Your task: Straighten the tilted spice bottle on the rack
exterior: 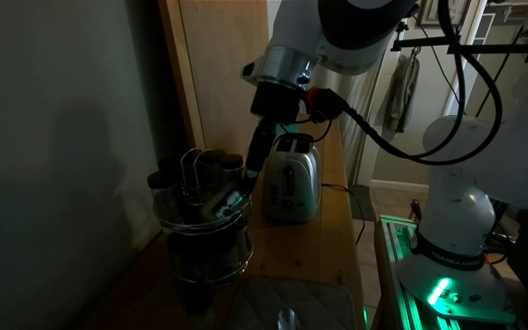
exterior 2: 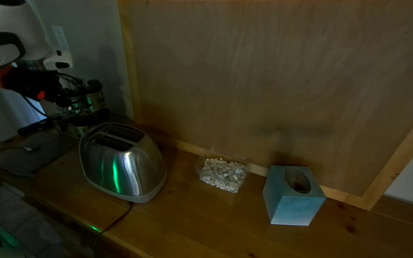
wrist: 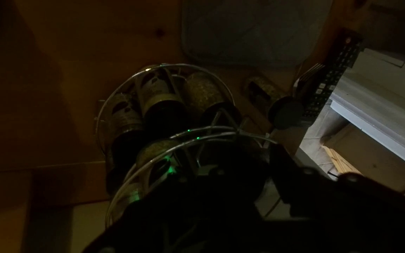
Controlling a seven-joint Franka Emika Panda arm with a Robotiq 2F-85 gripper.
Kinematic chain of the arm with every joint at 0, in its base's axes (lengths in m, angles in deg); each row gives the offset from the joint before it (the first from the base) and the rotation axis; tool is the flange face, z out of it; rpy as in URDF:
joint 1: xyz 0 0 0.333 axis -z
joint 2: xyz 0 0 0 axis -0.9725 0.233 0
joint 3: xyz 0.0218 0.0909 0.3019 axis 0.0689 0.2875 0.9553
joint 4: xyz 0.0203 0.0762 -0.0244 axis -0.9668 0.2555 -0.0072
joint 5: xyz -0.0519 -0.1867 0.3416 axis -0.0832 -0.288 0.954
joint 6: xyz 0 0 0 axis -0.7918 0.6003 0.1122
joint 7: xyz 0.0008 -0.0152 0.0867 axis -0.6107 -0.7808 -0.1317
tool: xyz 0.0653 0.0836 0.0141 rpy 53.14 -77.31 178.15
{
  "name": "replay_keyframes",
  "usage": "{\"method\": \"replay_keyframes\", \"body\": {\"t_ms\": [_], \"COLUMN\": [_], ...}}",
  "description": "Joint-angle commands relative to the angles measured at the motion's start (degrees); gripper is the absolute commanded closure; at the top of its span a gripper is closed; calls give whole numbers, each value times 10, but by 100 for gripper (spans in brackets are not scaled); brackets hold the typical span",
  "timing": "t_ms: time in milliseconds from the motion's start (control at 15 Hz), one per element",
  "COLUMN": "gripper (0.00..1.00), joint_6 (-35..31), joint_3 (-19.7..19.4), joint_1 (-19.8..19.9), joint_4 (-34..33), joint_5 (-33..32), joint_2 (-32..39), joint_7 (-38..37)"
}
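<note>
Overlapping the shadowed rack [exterior: 201, 228], gripper [exterior: 248, 180] too dark to tell spread from pinching; tilted spice bottle [exterior: 228, 204], upper end hidden.

V. dim, grn glare on toaster [exterior 2: 124, 166]

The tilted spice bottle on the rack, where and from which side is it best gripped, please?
The raised end, coming from above, seems best: in an exterior view the spice bottle slants up toward the gripper, while its lower end lies within the rack, likely harder to reach. Whether the gripper holds it is too dark to tell.
</note>
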Motion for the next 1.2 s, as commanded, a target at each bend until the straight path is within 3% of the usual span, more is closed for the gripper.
{"method": "replay_keyframes", "body": {"t_ms": [0,333,667,1000,1067,1133], "gripper": [79,75,60,64,60,38], "joint_6": [-15,-13,-13,-21,-23,-21], "joint_3": [-10,-11,-12,-9,-8,-3], "joint_1": [-14,-15,-19,-29,-29,-22], "joint_4": [-15,-20,-31,-44,-45,-47], "joint_5": [30,40,50,65,65,53], "joint_2": [13,11,10,14,14,13], "joint_7": [17,16,19,26,26,19]}}
